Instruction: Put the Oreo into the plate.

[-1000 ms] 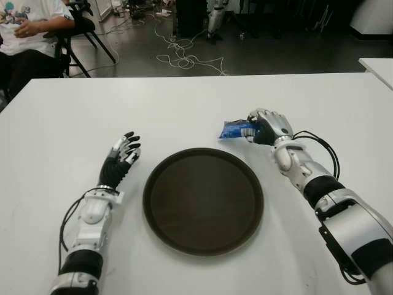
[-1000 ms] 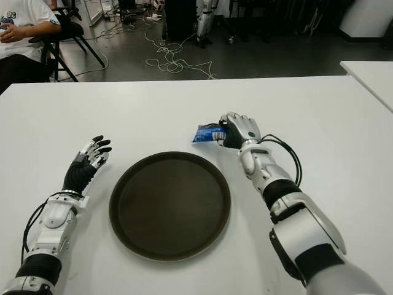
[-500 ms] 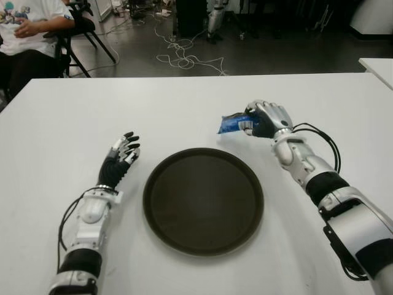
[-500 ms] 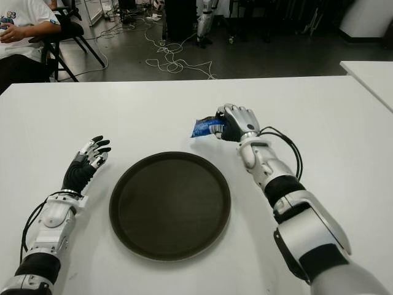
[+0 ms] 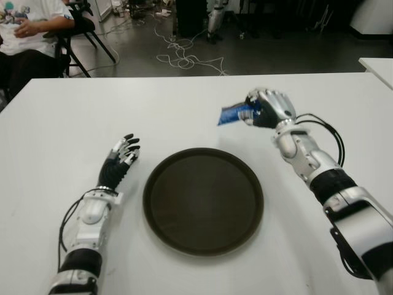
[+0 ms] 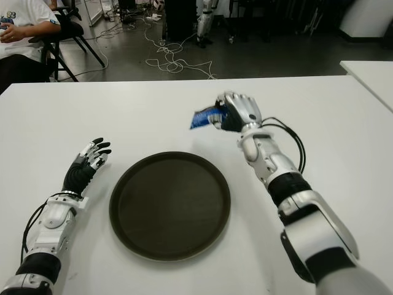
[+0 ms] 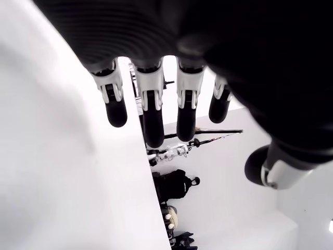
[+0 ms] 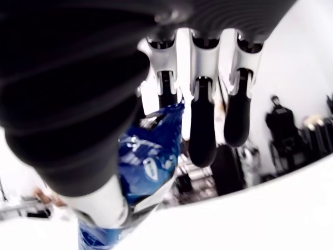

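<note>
Now, nearest the robot, the left hand (image 5: pixel 120 161) shows on the worktop (image 5: pixel 55 135) just left of the plate (image 5: pixel 203 200), fingers spread and holding nothing, as it was a second ago. The dark round plate sits in the middle with nothing on it. Beyond its far right rim, the right hand (image 5: pixel 268 109) is curled around the blue Oreo packet (image 5: pixel 233 114), thumb and fingers pinching one end while the other end sticks out toward the left. Over the last second this hand has risen and the packet has come clear off the worktop, so the pickup looks done and the carry to the plate is what remains. The way is open: bare worktop lies between packet and plate, the rim is low, and the worktop edges are well apart from both hands. Farther off, past the far edge, cables (image 5: pixel 184 60) lie on the floor and a seated person (image 5: pixel 27 31) shows at the left
</note>
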Robot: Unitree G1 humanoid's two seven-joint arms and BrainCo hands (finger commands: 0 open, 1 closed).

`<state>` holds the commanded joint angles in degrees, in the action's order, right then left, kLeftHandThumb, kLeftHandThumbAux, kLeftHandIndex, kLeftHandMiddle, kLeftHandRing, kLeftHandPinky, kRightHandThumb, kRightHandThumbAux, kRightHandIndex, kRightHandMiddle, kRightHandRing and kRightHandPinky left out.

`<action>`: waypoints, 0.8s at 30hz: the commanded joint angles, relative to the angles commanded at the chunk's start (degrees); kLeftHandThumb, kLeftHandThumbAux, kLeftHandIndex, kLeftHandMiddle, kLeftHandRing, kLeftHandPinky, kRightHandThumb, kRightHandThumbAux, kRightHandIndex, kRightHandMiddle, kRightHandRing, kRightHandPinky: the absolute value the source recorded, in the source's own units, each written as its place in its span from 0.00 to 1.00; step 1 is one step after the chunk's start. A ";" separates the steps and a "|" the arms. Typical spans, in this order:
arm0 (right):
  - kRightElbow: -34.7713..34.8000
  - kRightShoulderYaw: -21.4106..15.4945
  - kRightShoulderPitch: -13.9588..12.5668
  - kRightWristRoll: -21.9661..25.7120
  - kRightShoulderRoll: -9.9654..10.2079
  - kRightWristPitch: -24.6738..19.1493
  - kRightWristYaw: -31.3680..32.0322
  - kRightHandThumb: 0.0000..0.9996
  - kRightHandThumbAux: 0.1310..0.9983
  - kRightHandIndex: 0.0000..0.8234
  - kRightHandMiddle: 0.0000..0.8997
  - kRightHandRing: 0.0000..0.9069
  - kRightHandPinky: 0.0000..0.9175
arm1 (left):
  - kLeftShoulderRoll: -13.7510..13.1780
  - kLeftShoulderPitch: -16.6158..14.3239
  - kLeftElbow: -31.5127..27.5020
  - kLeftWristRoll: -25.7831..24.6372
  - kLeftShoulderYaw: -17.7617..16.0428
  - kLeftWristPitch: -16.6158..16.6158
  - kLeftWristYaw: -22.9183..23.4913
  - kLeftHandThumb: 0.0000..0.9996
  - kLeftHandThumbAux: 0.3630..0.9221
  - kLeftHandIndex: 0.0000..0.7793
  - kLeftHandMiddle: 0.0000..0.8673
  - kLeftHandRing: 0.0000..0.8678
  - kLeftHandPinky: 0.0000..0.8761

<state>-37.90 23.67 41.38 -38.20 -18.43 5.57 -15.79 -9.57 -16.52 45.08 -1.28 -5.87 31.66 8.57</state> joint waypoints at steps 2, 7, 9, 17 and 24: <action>2.89 -0.17 -0.82 -0.34 -0.19 -1.26 1.05 0.22 0.83 0.79 0.86 0.85 0.82 | -0.05 -0.05 0.10 0.09 0.02 -0.07 -0.07 0.30 0.23 0.12 0.21 0.19 0.15; 7.41 -0.33 -2.10 -1.10 -0.45 -3.52 2.75 0.20 0.83 0.81 0.86 0.86 0.83 | -0.21 -0.14 0.36 0.09 0.03 -0.17 0.13 0.30 0.21 0.12 0.21 0.19 0.14; 8.96 -0.33 -2.57 -1.48 -0.50 -4.24 3.19 0.20 0.84 0.81 0.86 0.85 0.83 | -0.30 -0.23 0.53 -0.01 -0.01 -0.30 0.31 0.30 0.21 0.12 0.21 0.19 0.14; 15.05 -0.24 -4.36 -3.22 -0.85 -6.35 5.16 0.20 0.84 0.82 0.87 0.87 0.84 | -0.31 -0.54 0.60 -0.03 -0.04 -1.00 0.06 0.30 0.21 0.13 0.20 0.18 0.13; 24.97 -0.03 -8.37 -5.58 -1.35 -8.54 7.99 0.19 0.85 0.86 0.89 0.88 0.84 | -0.50 -0.65 1.01 0.12 -0.04 -0.54 0.08 0.30 0.19 0.12 0.20 0.18 0.14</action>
<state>-12.93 23.64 33.01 -43.78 -19.79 -2.97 -7.81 -10.07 -17.17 46.08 -1.16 -5.92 31.12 8.64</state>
